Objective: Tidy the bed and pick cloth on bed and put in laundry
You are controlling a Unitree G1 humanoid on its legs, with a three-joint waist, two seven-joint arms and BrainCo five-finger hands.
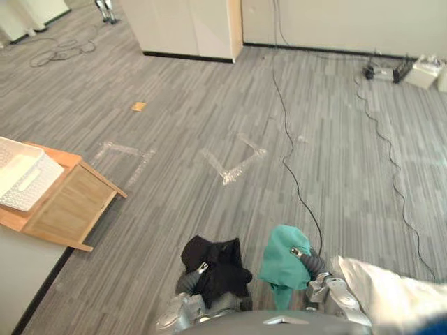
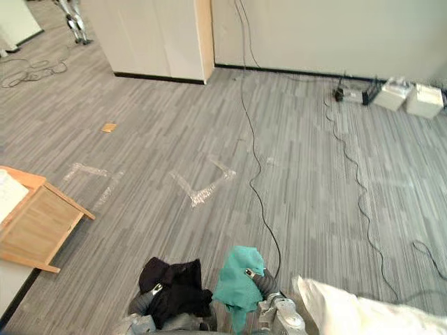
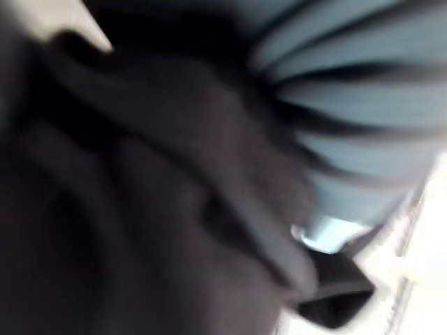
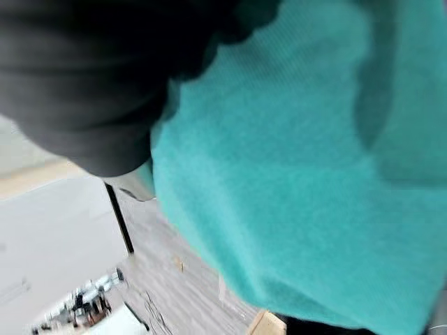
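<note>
**Head views, looking down.** The left hand [image 1: 192, 278] and the right hand [image 1: 312, 260] are raised side by side at the lower edge, each carrying a garment above the grey striped carpet floor [image 1: 209, 118].

**Left hand.** A crumpled black cloth [image 1: 220, 269] is bunched over this hand. One silver finger [image 1: 202, 266] shows curled over the top of the bundle and pinches it. The other fingers are buried in the fabric. In the left wrist view the same dark fabric [image 3: 140, 209] lies right up against the hand.

**Right hand.** A soft teal cloth [image 1: 283, 264] is gripped at its right side. One dark-tipped finger [image 1: 300, 252] is bent over that side, and part of the cloth hangs down past the hand. In the right wrist view the teal fabric [image 4: 300, 174] lies just beyond the dark ribbed cover [image 4: 84, 84] and hides the fingers.

**Surroundings.**
- The two cloths are near each other but apart.
- A white pillow [image 1: 391, 296] lies just to the right of the right hand.
- A low wooden frame with a plywood panel [image 1: 70, 202] stands well to the left.
- Clear tape marks [image 1: 234, 167] lie on the carpet ahead.
</note>
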